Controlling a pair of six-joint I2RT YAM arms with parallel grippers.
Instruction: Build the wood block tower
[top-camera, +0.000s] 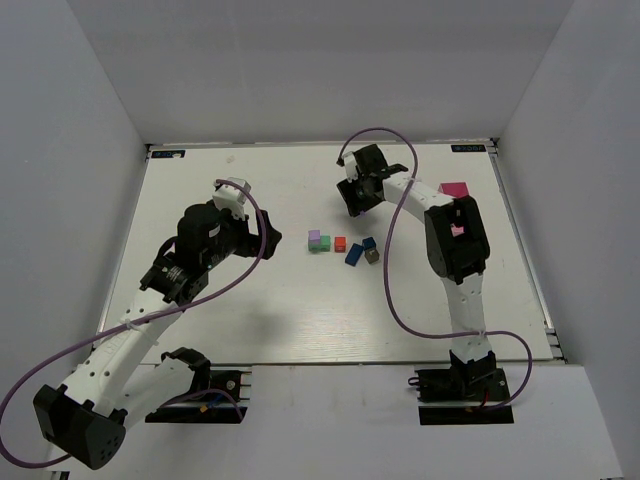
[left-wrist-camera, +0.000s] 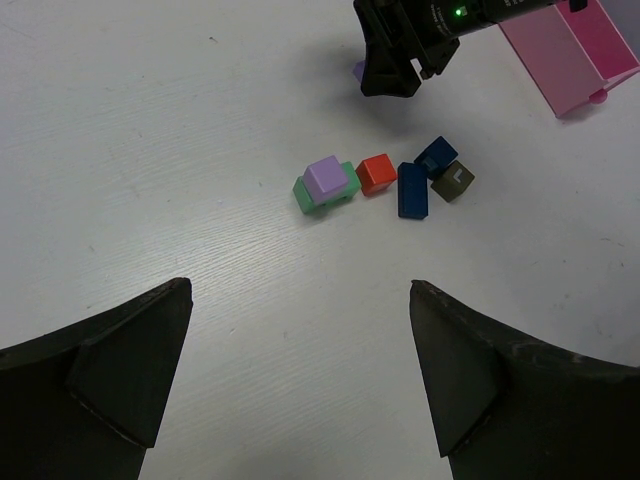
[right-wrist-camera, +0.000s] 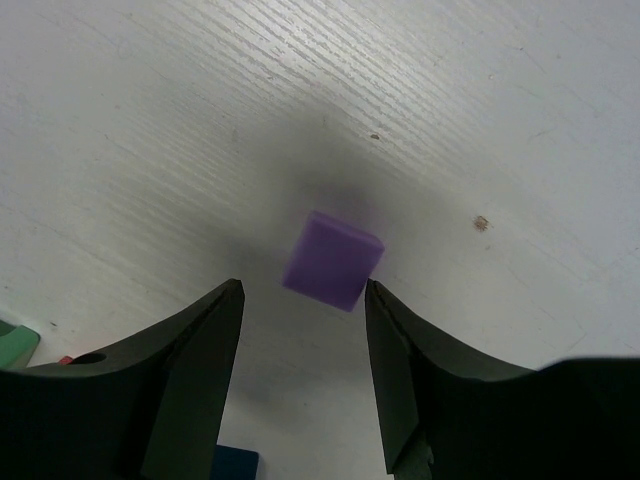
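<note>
Above far table (right-wrist-camera: 150, 120), right hand (right-wrist-camera: 303, 286) half open, straddling purple block (right-wrist-camera: 333, 260).

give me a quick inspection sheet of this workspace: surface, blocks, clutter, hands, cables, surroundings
surface: white table, no spills or damage seen
job's things: lilac block sits on green block; red block, blue brick, blue block and grey block lie loose beside them; purple block lies apart on the table; no tower beyond that one pair
clutter: pink box at the far right
hands: left hand wide open, empty; right hand open, its tips just short of the purple block, not touching it
cables: purple cables loop along both arms, clear of the blocks
surroundings: white walls on three sides
</note>
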